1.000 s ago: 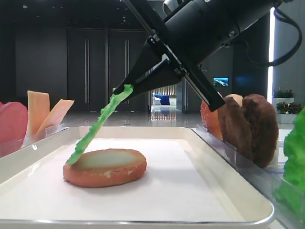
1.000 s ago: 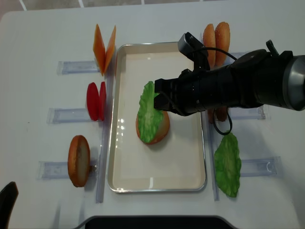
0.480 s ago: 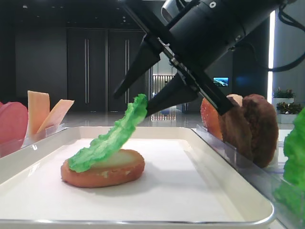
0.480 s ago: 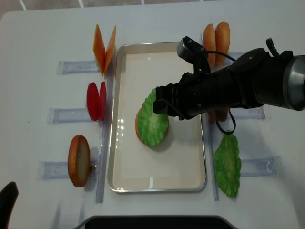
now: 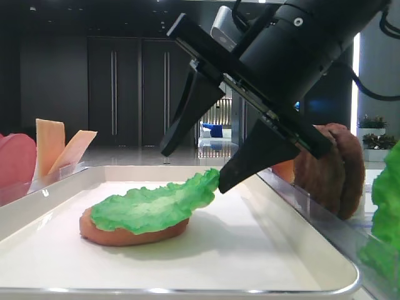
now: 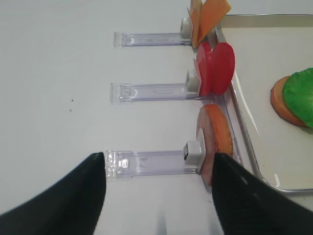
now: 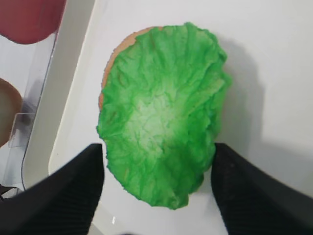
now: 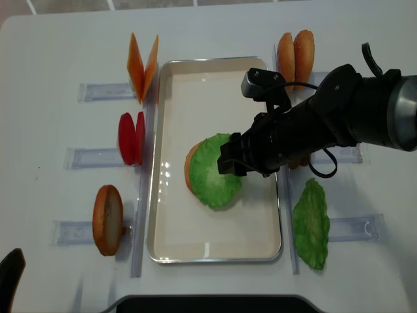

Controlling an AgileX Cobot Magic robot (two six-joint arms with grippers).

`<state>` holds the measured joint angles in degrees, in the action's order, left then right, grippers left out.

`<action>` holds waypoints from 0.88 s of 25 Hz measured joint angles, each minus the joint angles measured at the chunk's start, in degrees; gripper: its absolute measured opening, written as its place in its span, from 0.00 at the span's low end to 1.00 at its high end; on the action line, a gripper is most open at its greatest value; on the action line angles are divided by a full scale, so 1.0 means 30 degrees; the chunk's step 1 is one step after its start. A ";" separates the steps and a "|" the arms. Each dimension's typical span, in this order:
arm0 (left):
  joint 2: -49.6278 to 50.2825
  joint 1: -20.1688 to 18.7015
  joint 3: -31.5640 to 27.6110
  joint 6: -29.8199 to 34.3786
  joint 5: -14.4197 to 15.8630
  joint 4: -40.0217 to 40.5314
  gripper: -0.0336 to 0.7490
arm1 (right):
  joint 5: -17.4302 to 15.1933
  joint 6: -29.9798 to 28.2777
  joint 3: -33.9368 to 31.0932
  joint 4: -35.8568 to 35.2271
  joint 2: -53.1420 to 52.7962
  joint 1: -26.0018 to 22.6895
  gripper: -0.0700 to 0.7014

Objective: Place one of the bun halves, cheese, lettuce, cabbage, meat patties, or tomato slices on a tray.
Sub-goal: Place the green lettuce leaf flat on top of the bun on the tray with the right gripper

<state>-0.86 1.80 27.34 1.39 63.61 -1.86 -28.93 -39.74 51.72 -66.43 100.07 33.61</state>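
A bright green lettuce (image 8: 215, 171) leaf lies flat over a bun half (image 8: 190, 166) on the cream tray (image 8: 195, 78). My right gripper (image 8: 229, 156) hovers at the leaf's right edge, open. In the right wrist view its black fingers (image 7: 73, 186) stand wide apart on either side of the lettuce (image 7: 161, 112), whose near edge comes close to one finger. The low side view shows the lettuce (image 5: 150, 206) draped on the bun half (image 5: 125, 231), its raised tip by the lower finger. My left gripper (image 6: 157, 164) is open over a clear rack holding another bun half (image 6: 215, 142).
Cheese slices (image 8: 142, 62) and tomato slices (image 8: 131, 138) stand in racks left of the tray. Bun halves (image 8: 294, 55) stand at the right rear and dark meat patties (image 5: 331, 169) behind the right arm. A second lettuce leaf (image 8: 311, 225) lies right of the tray.
My right gripper has opened and let go of the lettuce, which fell from hanging tilted to lying flat on the bun half. The gripper dropped lower over the tray.
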 joint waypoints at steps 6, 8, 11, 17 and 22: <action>0.0000 0.0000 0.0000 0.0000 0.0000 0.0000 0.70 | 0.0038 0.0930 0.0000 0.0737 -0.0018 0.0034 0.68; 0.0000 0.0000 0.0000 0.0000 0.0000 0.0000 0.70 | -0.0107 0.1035 0.0026 0.0797 -0.0230 0.0058 0.68; 0.0000 0.0000 0.0000 0.0000 0.0000 0.0000 0.70 | -0.0399 0.1353 0.0322 0.0893 -0.1161 0.0057 0.68; 0.0000 0.0000 0.0000 0.0000 0.0000 0.0000 0.70 | -0.0736 0.3260 0.0608 0.2301 -0.2659 0.0085 0.68; 0.0000 0.0000 0.0000 0.0000 0.0000 0.0000 0.70 | -0.1176 0.4072 0.0623 0.2782 -0.2863 0.0665 0.68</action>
<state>-0.86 1.80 27.34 1.39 63.61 -1.86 -32.45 -27.53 53.59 -58.08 91.48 35.61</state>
